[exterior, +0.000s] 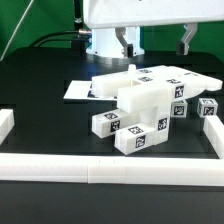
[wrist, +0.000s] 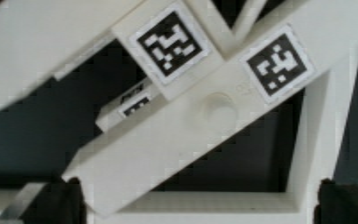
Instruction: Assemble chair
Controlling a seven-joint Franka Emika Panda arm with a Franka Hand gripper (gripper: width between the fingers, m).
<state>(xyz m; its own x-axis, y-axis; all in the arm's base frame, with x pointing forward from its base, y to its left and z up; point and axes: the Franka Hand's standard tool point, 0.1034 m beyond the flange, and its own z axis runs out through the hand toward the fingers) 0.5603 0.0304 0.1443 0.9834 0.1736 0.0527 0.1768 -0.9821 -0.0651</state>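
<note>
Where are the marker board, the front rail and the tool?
marker board point(exterior: 80, 90), exterior view, flat top face
front rail point(exterior: 110, 170), exterior view, top face near its middle
tool point(exterior: 157, 48), exterior view, midway between its open fingertips

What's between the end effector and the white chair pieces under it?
Nothing. In the exterior view the open end effector hangs above the chair pieces with just empty space between them.
</note>
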